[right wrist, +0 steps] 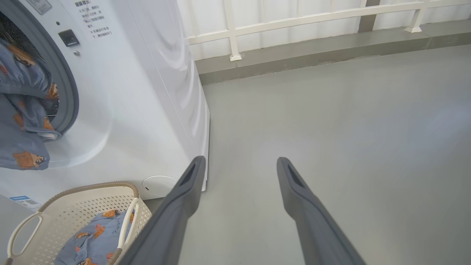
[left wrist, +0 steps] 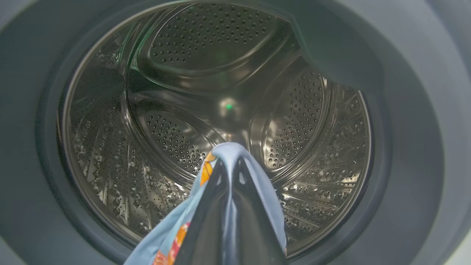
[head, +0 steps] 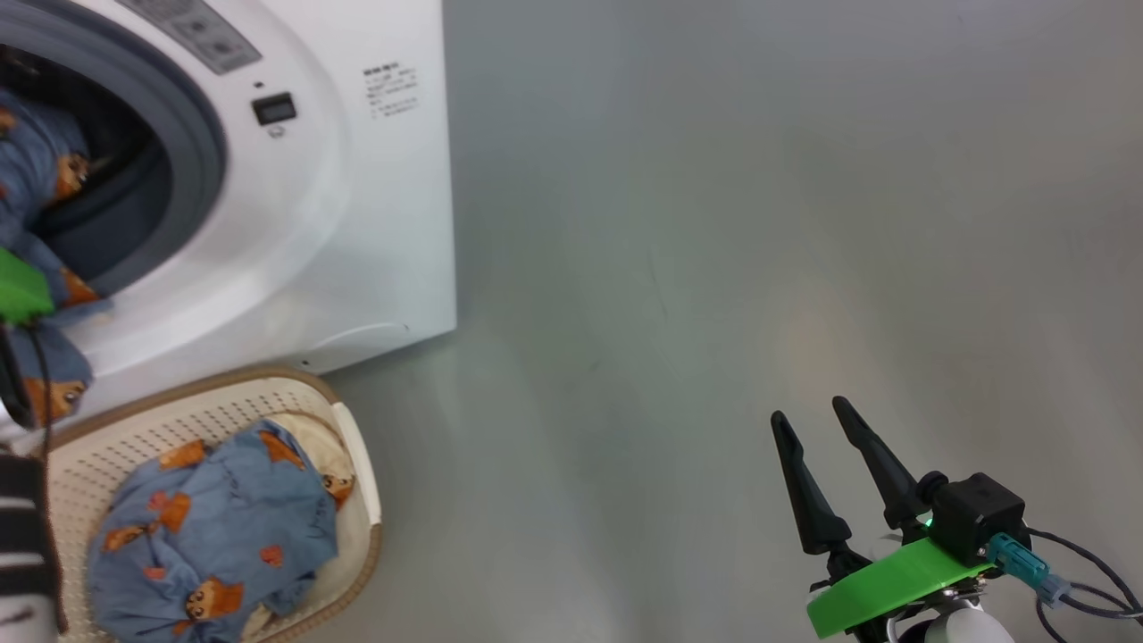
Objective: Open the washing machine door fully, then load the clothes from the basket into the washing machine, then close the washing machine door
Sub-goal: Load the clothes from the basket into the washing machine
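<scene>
The white washing machine [head: 357, 205] stands at the upper left, its door out of view. A light blue bear-print garment [head: 40, 170] hangs over the grey seal, half in the drum and half outside. In the left wrist view my left gripper [left wrist: 229, 162] is shut on this garment [left wrist: 257, 176] and points into the steel drum [left wrist: 184, 110]. The cream basket [head: 357, 464] sits on the floor before the machine with more clothes [head: 214, 527] bundled in it. My right gripper [head: 811, 416] hovers open over bare floor at the lower right, holding nothing.
Grey floor [head: 759, 223] spreads to the right of the machine. A white railing [right wrist: 294, 22] and a low kerb run along the back in the right wrist view. The basket [right wrist: 73, 206] lies left of my right fingers [right wrist: 191, 184].
</scene>
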Available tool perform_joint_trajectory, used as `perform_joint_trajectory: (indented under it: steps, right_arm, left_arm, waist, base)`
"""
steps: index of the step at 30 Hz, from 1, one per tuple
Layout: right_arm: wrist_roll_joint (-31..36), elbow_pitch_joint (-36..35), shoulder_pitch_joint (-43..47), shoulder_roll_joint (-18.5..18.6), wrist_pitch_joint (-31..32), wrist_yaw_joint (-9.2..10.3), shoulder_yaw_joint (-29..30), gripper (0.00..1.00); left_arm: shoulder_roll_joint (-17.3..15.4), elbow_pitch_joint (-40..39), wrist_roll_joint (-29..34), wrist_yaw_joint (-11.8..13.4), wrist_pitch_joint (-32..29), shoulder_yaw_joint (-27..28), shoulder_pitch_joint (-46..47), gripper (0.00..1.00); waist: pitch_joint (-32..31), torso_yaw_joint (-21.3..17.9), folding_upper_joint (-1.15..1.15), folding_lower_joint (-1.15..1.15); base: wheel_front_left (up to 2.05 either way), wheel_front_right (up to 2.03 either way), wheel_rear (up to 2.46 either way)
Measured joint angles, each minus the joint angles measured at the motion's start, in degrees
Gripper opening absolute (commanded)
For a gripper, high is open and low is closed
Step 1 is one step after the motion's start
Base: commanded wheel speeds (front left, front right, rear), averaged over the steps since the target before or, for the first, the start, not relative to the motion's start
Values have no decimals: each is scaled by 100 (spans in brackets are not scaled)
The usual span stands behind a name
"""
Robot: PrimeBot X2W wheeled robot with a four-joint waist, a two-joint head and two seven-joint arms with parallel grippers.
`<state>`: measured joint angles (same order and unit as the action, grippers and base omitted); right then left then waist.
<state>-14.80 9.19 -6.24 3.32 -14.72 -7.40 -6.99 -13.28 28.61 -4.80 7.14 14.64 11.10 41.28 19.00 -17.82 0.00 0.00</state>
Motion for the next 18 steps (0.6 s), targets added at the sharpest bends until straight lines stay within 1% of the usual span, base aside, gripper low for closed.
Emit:
perform_joint_trajectory:
  steps: [7,18]
  right_arm:
    - [-38,-1,-122,-5,0,0,-67,100]
    - [-45,-71,-347,1,-1,0,-191,100]
  left_arm:
    - [-248,301,64,-9,0,60,684,0]
    - [-466,606,158,-11,0,89,1335,0]
  waist:
    - [484,-226,0,0]
    - [1186,-406,0,0]
  base:
    - [0,0,0]
    - [0,0,0]
